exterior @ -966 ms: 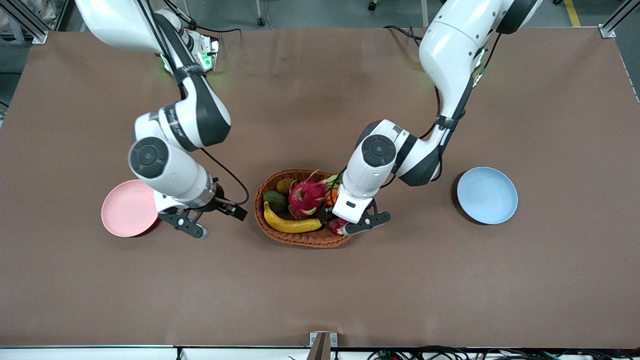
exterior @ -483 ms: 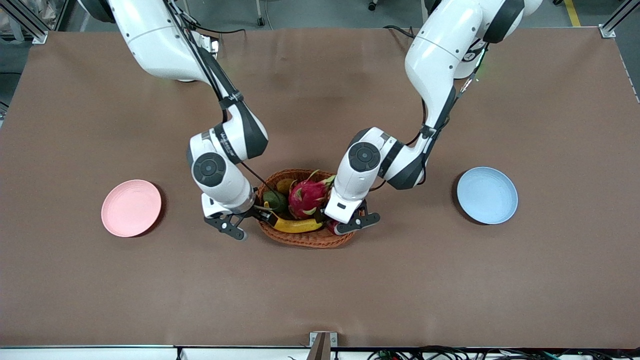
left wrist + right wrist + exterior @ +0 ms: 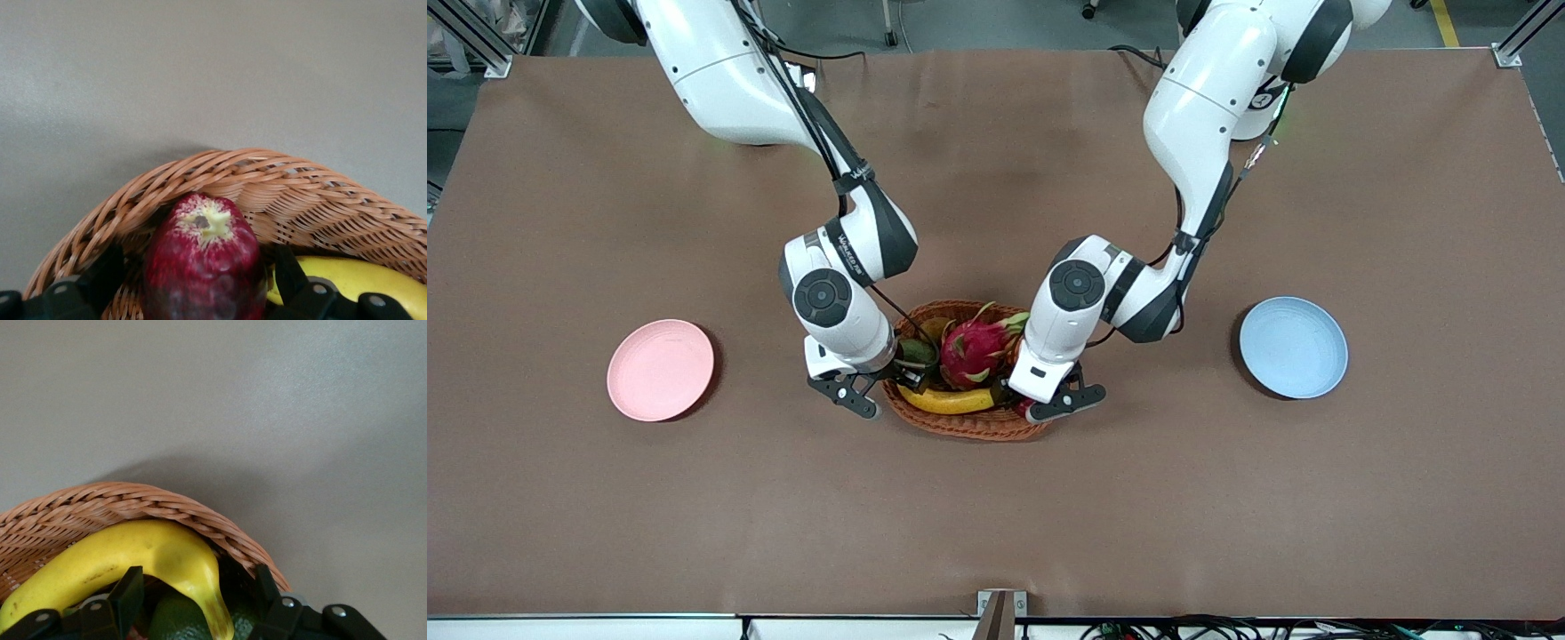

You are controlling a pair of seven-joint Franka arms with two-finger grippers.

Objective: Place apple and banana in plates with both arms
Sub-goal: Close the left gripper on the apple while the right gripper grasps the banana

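The dark red apple (image 3: 200, 257) lies in the woven basket (image 3: 969, 428) at the end toward the left arm; only a sliver of it (image 3: 1021, 405) shows in the front view. My left gripper (image 3: 197, 273) (image 3: 1035, 405) is low in the basket, open, with one finger on each side of the apple. The yellow banana (image 3: 951, 400) (image 3: 133, 553) lies along the basket's side nearer the front camera. My right gripper (image 3: 197, 590) (image 3: 869, 391) is open around the banana's dark-tipped end. The pink plate (image 3: 660, 370) and the blue plate (image 3: 1293, 347) are empty.
The basket also holds a pink dragon fruit (image 3: 971, 349) and a green avocado (image 3: 918, 353) (image 3: 180, 620) under the banana's tip. The pink plate lies toward the right arm's end of the table, the blue plate toward the left arm's end.
My right arm swung from beside the pink plate to the basket and brought its open gripper down around the banana's end. My left gripper shifted slightly and sank lower around the apple.
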